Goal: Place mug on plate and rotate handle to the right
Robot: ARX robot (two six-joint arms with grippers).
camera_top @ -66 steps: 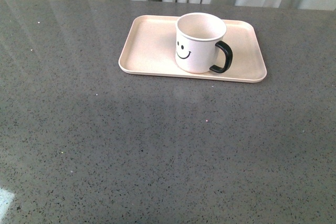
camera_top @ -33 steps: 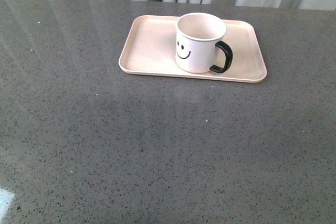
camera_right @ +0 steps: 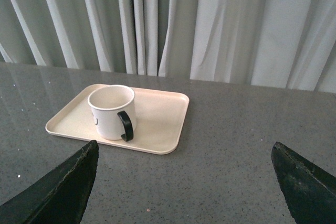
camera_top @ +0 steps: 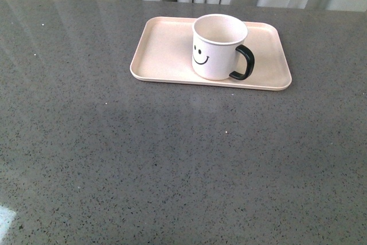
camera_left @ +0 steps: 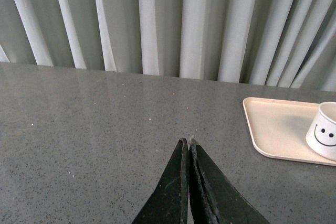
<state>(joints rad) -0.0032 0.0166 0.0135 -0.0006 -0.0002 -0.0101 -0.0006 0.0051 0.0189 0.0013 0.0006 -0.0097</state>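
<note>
Front view had mug [camera_top: 217, 47] on plate [camera_top: 160, 55], upper middle, handle [camera_top: 245, 62] right. Looked stiff, slick, breakable; I'd grip its rim. Left pincer [camera_left: 187, 142] pinched closed, empty; right pincer [camera_right: 184, 144] gaped, empty.

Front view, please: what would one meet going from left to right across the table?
Bare left part of the plate → smiley face on the mug → black handle → the plate's right rim.
</note>
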